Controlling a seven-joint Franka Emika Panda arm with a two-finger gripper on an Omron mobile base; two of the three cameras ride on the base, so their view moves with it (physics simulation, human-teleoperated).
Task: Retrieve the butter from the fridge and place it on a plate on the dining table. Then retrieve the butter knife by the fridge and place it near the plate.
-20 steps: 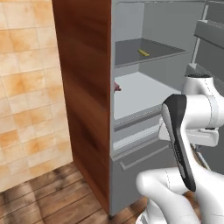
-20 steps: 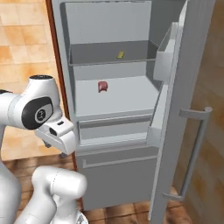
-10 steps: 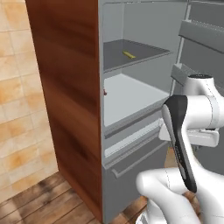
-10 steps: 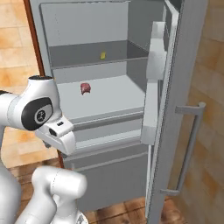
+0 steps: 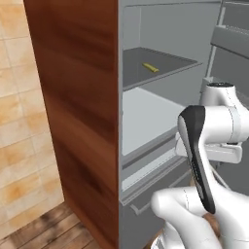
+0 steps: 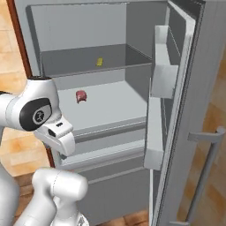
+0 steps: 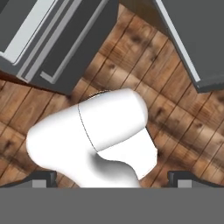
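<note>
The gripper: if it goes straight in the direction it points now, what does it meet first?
Judging by the hand view, the open gripper points down, so it would probably meet the robot's own white arm; depth is unclear.

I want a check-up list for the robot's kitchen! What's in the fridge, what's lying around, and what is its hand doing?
Surface: brown wooden plank floor below the hand; no table in sight.
Job's things: fridge stands open, door swung to the right. The butter, a small yellow stick, lies on the upper shelf, untouched.
Clutter: a small red item on the middle shelf; what it is cannot be told.
Grippers: gripper points down, fingers wide apart, holding nothing.
Cables: nothing seen.
Surroundings: brown wood side panel on the fridge, tan tiled wall beside it.
</note>
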